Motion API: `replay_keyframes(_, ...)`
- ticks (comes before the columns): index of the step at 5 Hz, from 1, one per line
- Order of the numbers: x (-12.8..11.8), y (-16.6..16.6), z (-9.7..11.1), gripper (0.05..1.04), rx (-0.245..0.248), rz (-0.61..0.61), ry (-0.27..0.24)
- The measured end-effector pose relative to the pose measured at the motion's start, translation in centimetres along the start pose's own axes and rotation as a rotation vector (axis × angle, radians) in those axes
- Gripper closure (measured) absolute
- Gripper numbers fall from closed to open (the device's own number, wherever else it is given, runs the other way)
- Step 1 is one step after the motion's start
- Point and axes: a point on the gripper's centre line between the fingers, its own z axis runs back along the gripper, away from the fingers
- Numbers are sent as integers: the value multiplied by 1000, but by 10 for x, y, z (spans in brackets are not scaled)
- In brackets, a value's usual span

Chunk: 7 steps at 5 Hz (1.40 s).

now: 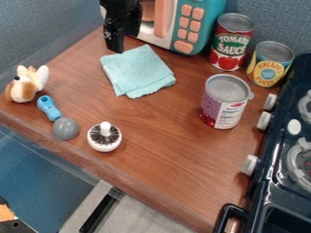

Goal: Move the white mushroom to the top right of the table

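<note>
Three cans (226, 103) stand upright, contents hidden; gripper (114, 44) open or closed, I can't tell.

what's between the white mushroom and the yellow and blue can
Going from the white mushroom, first bare wooden tabletop, then the purple-labelled can, close to the yellow and blue can, in the camera view.

The arm (121, 6) is black, and its gripper (115, 44) is black too, narrow and blocky, with small white markings (108, 34) above its lower end.
</note>
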Motion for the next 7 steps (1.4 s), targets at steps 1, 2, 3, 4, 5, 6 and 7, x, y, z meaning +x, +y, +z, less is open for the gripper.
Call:
replay_keyframes(1,-2,6,-17,84,53,0,3)
replay_keyframes(2,3,22,-16,85,154,12,-34)
replay_keyframes(3,-2,44,-9,85,142,53,-23)
replay_keyframes(4,-13,79,7,86,114,78,-14)
replay_keyframes(5,-27,118,14,85,126,117,27)
replay_keyframes(6,-51,147,19,85,103,81,43)
replay_keyframes(7,-65,156,10,85,140,51,51)
